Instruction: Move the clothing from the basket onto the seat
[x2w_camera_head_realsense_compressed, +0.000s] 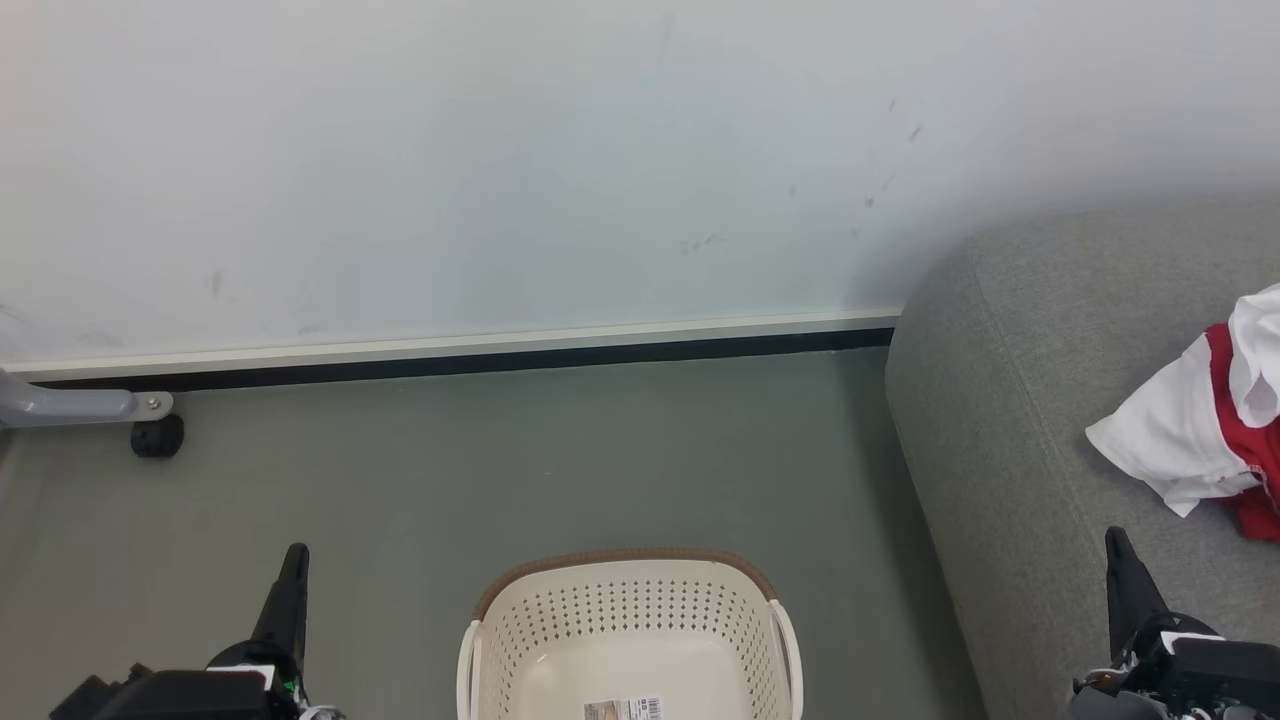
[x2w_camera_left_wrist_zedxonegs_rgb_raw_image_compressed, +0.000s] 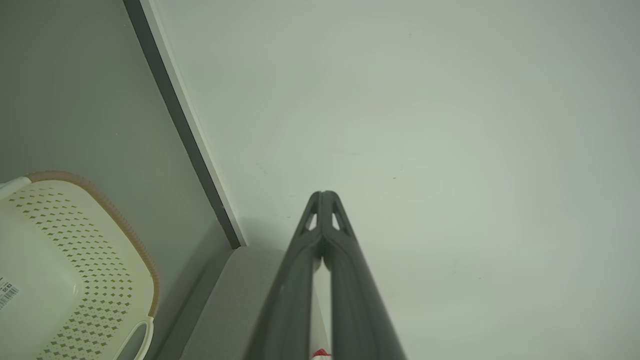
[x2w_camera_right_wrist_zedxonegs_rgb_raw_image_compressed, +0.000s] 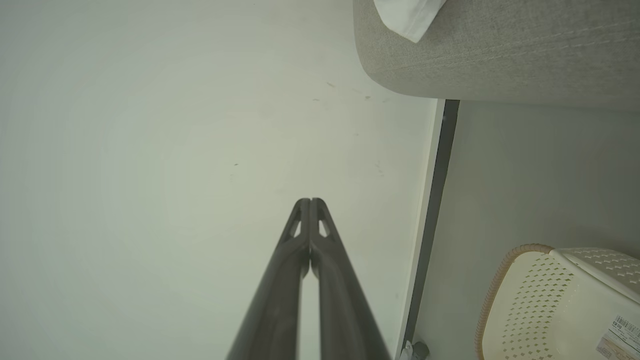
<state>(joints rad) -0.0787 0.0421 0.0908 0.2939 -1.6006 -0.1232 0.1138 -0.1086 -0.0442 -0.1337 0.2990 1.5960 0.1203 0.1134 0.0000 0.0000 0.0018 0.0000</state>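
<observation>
Left pincer (x2w_camera_head_realsense_compressed: 296, 552) and right pincer (x2w_camera_head_realsense_compressed: 1114, 540) are clenched, empty; cream perforated plastic basket (x2w_camera_head_realsense_compressed: 630, 608) sits between them, red-and-white thin clothing (x2w_camera_head_realsense_compressed: 1185, 430) on grey fabric sofa (x2w_camera_head_realsense_compressed: 1010, 400) beyond the right.

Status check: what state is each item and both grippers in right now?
basket: upright on the floor, no clothing in the part that shows.
clothing: crumpled, lying on the seat.
seat: carries the clothing on its top.
left gripper: shut, holding nothing.
right gripper: shut, holding nothing.
</observation>
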